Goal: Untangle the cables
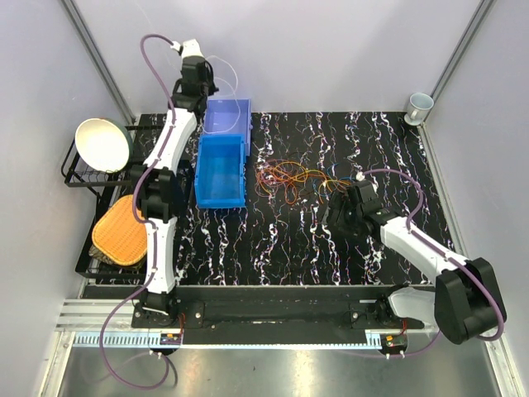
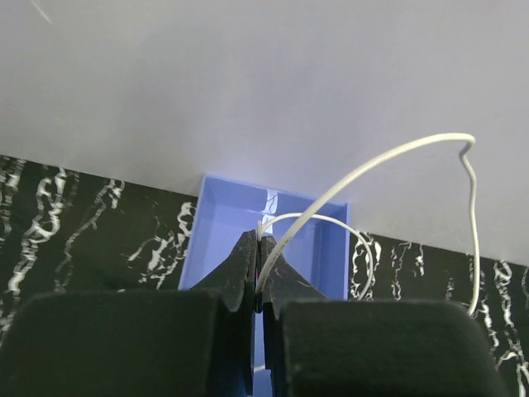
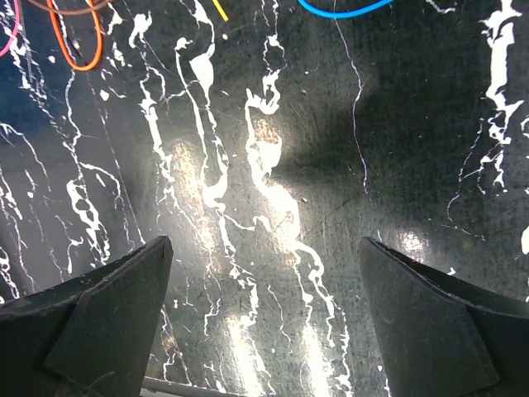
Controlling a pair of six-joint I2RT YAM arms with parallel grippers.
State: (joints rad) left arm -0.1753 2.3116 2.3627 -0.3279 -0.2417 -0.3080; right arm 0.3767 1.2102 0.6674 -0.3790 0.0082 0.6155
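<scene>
The cables (image 1: 293, 178) lie as a loose tangle of orange, red, yellow and brown loops on the black marbled table, right of the blue bins. My left gripper (image 1: 207, 89) is raised at the back over the pale blue bin (image 2: 223, 217). The left gripper (image 2: 259, 236) is shut on a thin white cable (image 2: 372, 161) that arcs up and right from the jaws. My right gripper (image 1: 340, 213) hovers just right of the tangle. The right gripper (image 3: 264, 248) is open over bare table, with an orange loop (image 3: 78, 51) and a blue wire (image 3: 343, 10) at the top of its view.
A deeper blue bin (image 1: 221, 169) stands in front of the pale one. At the left, a black rack (image 1: 74, 174) holds a white bowl (image 1: 103, 145) and an orange woven pad (image 1: 120, 231). A white mug (image 1: 419, 106) sits in the far right corner.
</scene>
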